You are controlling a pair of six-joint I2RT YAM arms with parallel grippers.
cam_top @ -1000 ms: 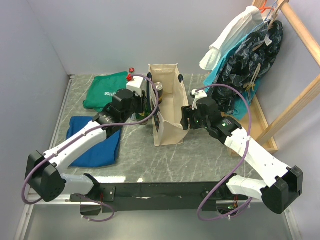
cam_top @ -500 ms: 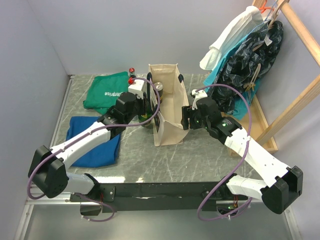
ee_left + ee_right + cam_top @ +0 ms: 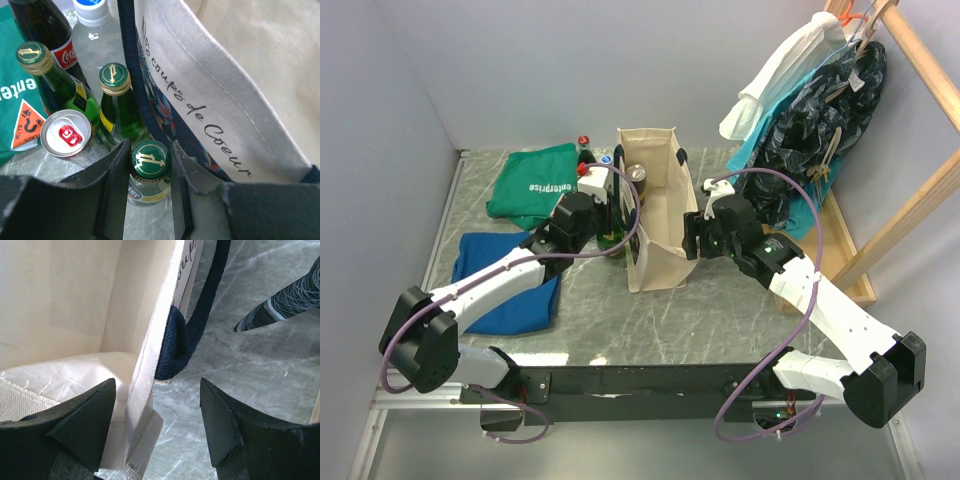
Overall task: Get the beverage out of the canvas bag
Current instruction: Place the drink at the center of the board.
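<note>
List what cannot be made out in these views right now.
- Left wrist: green bottle label, mostly covered by the left pincer fingers.
- Top: brown-topped container at the canvas bag rim, too small to place inside or outside.
- Right wrist: bag interior, partly behind the right pincer.

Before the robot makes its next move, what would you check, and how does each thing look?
1. Hold: ok, the left gripper clamps the green bottle at its neck from both sides.
2. Bottle out of the canvas bag: ok, it is outside the bag's wall.
3. Bottle resting on the table: cannot tell, base hidden.
4. Room around it: not ok, the can and a second green bottle stand close.
5. The right gripper: ok, open, straddling the bag's rim.
</note>
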